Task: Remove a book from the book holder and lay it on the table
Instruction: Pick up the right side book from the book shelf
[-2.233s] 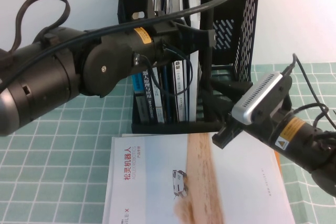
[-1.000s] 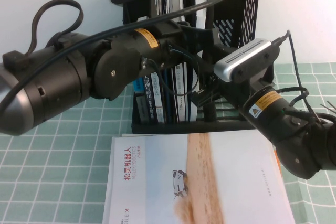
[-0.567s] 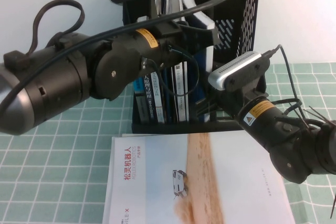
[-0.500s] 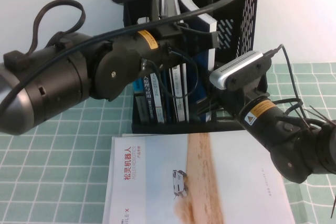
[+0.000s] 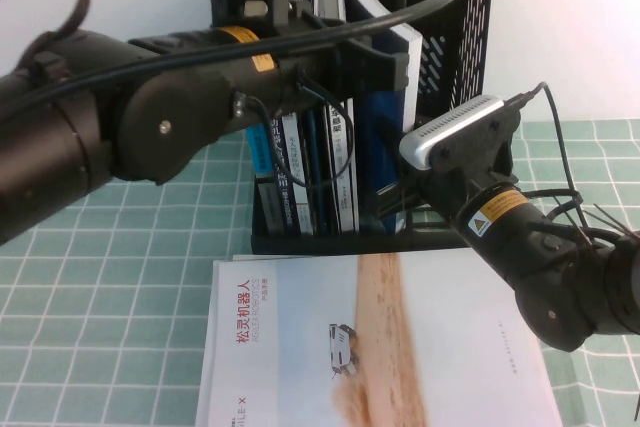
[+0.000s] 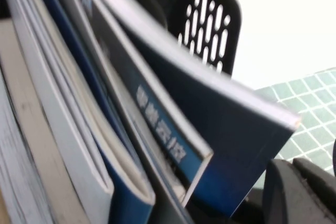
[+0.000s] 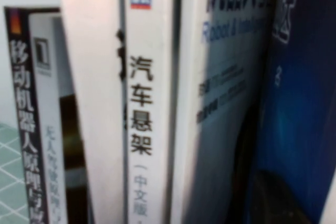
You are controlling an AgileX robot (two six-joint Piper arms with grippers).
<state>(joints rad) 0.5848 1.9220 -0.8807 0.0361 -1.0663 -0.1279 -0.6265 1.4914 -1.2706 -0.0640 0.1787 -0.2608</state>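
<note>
Reaching right end effector: low at the front of the book holder, pushed in among the lower edges of the books; its tip is hidden there, so I cannot tell whether it is wide, narrow or holding anything.
Right arm: comes in from the robot's right, low over the surface, with its grey wrist camera just in front of the holder's right part.
Left end effector: high at the front of the holder, against the upper front edges of the books; its state cannot be told either.
Left arm: large and black, crossing from the robot's left in front of the holder's left half.
Dark blue book: inside the holder, right of the upright books, tilted with its top toward the perforated right wall; the left wrist view shows it leaning away from its neighbours.
Other books: upright in the holder's left part, spines forward.
White book with tan stripe: flat on the surface, just in front of the holder.
</note>
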